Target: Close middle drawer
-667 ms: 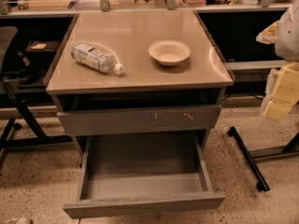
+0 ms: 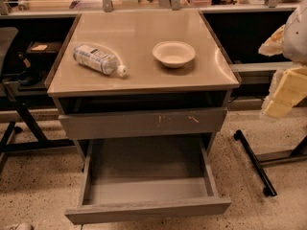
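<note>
The middle drawer (image 2: 148, 188) is a wide, shallow grey box pulled far out of the cabinet towards the camera. Its bare grey inside is in view and its plain front (image 2: 146, 211) sits near the bottom of the view. Above it is the grey drawer front with pale orange scratch marks (image 2: 144, 122), nearly flush with the cabinet. My gripper (image 2: 287, 91) shows as pale yellow and white parts at the right edge, level with the cabinet top. It is well to the right of the drawer and apart from it.
On the tan cabinet top (image 2: 144, 30) lie a plastic water bottle (image 2: 98, 60) on its side and a white bowl (image 2: 173, 53). A black chair base (image 2: 21, 114) stands on the left and a black floor leg (image 2: 254, 162) on the right. A counter runs behind.
</note>
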You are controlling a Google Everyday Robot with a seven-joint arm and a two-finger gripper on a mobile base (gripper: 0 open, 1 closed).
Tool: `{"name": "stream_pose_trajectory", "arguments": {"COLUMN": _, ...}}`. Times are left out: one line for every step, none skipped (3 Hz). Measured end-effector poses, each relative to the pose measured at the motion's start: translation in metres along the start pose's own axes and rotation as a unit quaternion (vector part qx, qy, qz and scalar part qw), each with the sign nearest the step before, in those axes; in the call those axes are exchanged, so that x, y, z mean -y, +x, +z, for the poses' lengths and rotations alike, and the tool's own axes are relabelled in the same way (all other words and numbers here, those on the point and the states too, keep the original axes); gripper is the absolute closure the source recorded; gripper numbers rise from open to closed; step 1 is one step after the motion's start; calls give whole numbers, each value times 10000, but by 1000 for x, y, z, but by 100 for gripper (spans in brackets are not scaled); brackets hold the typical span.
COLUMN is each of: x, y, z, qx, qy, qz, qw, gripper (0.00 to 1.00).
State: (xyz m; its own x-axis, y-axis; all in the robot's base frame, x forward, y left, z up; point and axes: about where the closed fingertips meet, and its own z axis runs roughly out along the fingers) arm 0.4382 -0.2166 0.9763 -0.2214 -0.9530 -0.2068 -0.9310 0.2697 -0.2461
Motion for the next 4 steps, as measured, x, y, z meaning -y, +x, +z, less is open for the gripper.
{"name": "stream_pose_trajectory", "arguments": {"x": 0, "y": 0, "z": 0, "qx": 0, "qy": 0, "qz": 0, "qw": 10000, "gripper": 41}}
{"name": "stream_pose_trajectory", "arguments": {"x": 0, "y": 0, "z": 0, "qx": 0, "qy": 0, "qz": 0, "qw": 10000, "gripper": 64}}
{"name": "stream_pose_trajectory", "arguments": {"x": 0, "y": 0, "z": 0, "qx": 0, "qy": 1, "qz": 0, "qw": 10000, "gripper": 88}}
{"name": "stream_pose_trajectory", "arguments": {"x": 0, "y": 0, "z": 0, "qx": 0, "qy": 1, "qz": 0, "qw": 10000, "gripper": 100}}
